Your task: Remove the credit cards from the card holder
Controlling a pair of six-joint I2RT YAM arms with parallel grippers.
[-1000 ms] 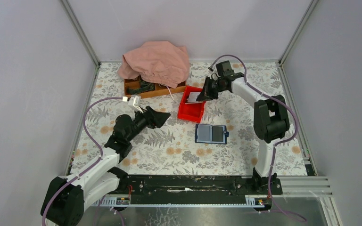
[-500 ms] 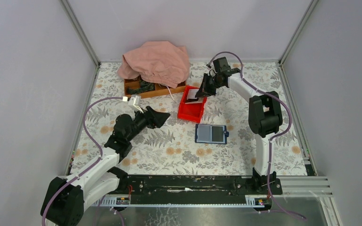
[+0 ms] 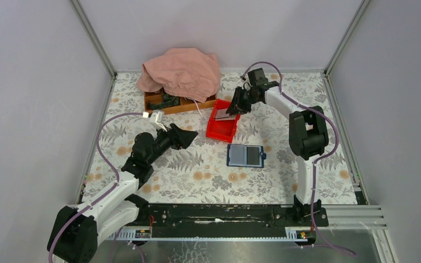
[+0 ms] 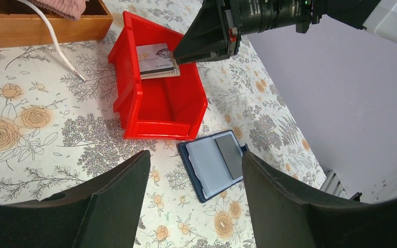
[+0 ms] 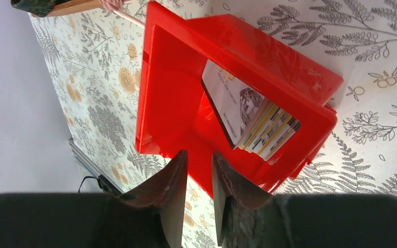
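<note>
The card holder [image 3: 245, 155] lies open and flat on the table, with a light blue-grey panel and a dark card [image 3: 254, 155] in its right side; it also shows in the left wrist view [image 4: 214, 163]. A stack of credit cards [image 5: 248, 116] lies inside the red bin [image 5: 150, 88] at its far end, and also shows in the top view [image 3: 223, 113] and the left wrist view [image 4: 155, 59]. My right gripper [image 5: 200, 155] hangs over the bin beside the stack, its jaws a narrow gap apart with nothing between them. My left gripper [image 4: 195, 157] is wide open and empty, left of the holder.
The red bin [image 3: 223, 129] stands just behind the holder. A wooden tray [image 3: 156, 104] under a pink cloth [image 3: 181, 71] sits at the back left, with a white cable [image 4: 57, 41] trailing onto the table. Walls close in both sides.
My right gripper is still at the far end of the red bin. The left arm and the card holder have not moved.
</note>
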